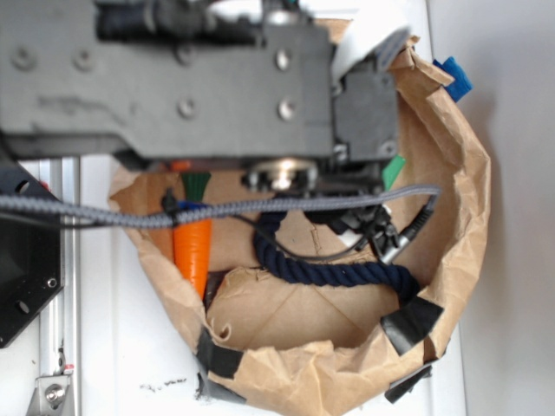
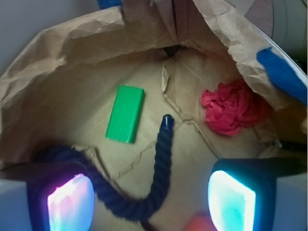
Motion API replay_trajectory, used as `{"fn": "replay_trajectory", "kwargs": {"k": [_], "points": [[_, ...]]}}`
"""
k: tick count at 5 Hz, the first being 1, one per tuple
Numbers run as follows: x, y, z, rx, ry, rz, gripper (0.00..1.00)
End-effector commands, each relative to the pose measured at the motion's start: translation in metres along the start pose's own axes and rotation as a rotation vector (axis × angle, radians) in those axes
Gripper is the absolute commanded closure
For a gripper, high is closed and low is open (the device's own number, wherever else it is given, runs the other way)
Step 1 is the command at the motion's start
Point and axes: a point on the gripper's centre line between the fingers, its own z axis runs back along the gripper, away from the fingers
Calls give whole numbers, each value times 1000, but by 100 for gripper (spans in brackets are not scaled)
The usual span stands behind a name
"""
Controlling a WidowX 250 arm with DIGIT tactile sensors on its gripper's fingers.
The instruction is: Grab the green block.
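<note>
A: What takes up the most room?

B: In the exterior view, the dark robot arm (image 1: 173,78) fills the upper part of the frame, hanging over a crumpled brown paper bag (image 1: 451,199) that sits on the white tabletop (image 1: 113,347). The bag's rim is rolled down and patched with black tape (image 1: 412,319). A grey braided cable (image 1: 260,206) runs across its mouth.

A: And inside the bag?

B: A dark navy rope (image 2: 161,163) curves across the bag floor; in the wrist view one end points up toward the middle, the rest bends round toward the lower left. To the right lies a crumpled red-pink cloth (image 2: 231,108), against the bag wall. In the exterior view an orange toy carrot (image 1: 192,247) with a dark-green top leans at the bag's left side.

A: Where is the green block?

B: The green block (image 2: 125,113) lies flat on the bag floor, left of centre in the wrist view, just left of the rope's free end and not touching it. The exterior view shows only a green corner of it past the arm.

A: And the hand?

B: The hand (image 2: 151,197) hovers above the bag floor with its two fingers (image 2: 231,197) spread wide apart, nothing between them, their pads glowing. The block sits ahead of the left finger, well clear of both.
</note>
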Motion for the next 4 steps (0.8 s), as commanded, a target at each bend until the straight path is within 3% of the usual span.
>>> {"fn": "replay_trajectory", "kwargs": {"k": [1,2,4], "points": [[2,-7,-17,-74,-52,-24,0],[14,-15,-30,-99,-17,19,0],[19,-15,-60,-93,44,102,0]]}}
